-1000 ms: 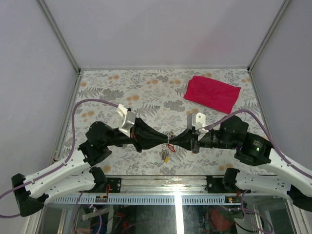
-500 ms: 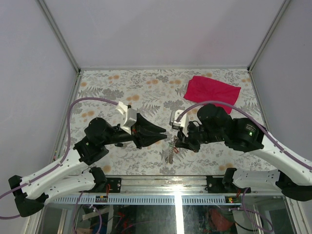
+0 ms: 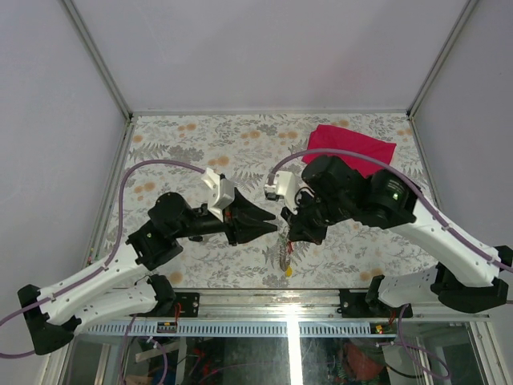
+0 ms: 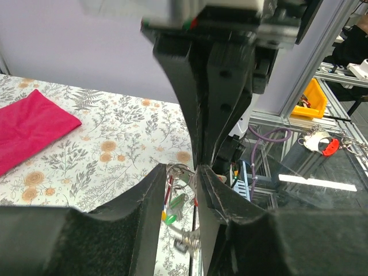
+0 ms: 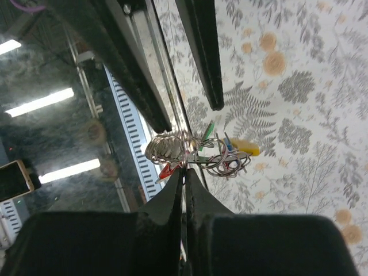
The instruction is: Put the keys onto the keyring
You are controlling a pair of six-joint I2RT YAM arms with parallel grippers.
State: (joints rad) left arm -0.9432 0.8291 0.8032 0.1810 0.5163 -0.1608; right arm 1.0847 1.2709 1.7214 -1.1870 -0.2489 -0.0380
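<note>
Right end effector (image 5: 185, 172) pinches the keyring (image 5: 172, 150) between closed tips, above the middle of the tabletop's (image 3: 200, 152) near edge. Its keys (image 5: 208, 131) hang straight down. Left end effector (image 4: 195, 178), narrowly parted, points at the ring from just left.

Top camera looks steeply down from behind at the whole floral table (image 3: 184, 136); both wrist cameras sit close, from opposite sides, sharing the keyring (image 5: 190, 152)
</note>
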